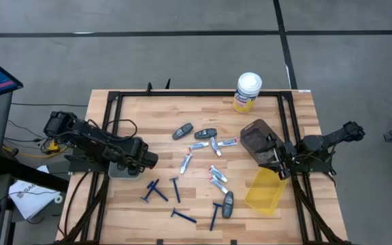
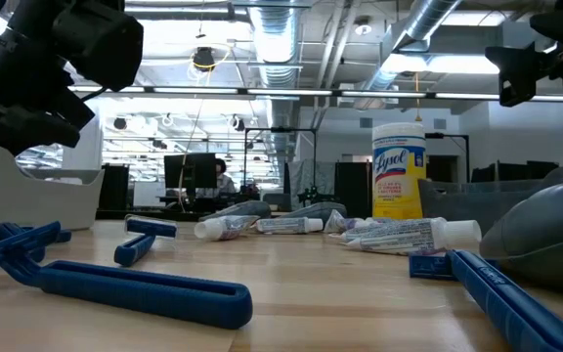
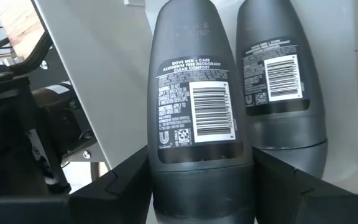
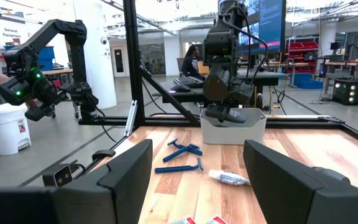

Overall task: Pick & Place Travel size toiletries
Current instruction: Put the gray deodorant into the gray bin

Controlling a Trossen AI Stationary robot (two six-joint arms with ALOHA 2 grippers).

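Observation:
My left gripper [image 1: 141,162] is over the white bin [image 1: 118,170] at the table's left edge, shut on a dark grey oval deodorant [image 3: 194,112]. A second deodorant [image 3: 278,93] lies in the bin beside it. The right wrist view shows the same bin [image 4: 232,130] under that gripper. Loose on the wood lie blue razors [image 1: 156,192], small tubes [image 1: 216,178] and more dark oval pieces [image 1: 182,131]. My right gripper [image 4: 197,186] waits open at the right edge [image 1: 283,158], pointing level across the table. My left gripper pinches the deodorant's two narrow sides near its near end [image 3: 194,186] between its two fingers [image 3: 126,186]. The fingers slant down from above, and the piece runs lengthwise away from them into the bin, barcode label up. Whether its far end rests on the bin I cannot tell.
A yellow canister with a white lid [image 1: 248,92] stands at the far edge. A brown bin [image 1: 257,139] and a yellow bin [image 1: 265,190] sit by the right arm. A black frame [image 1: 107,136] runs around the tabletop.

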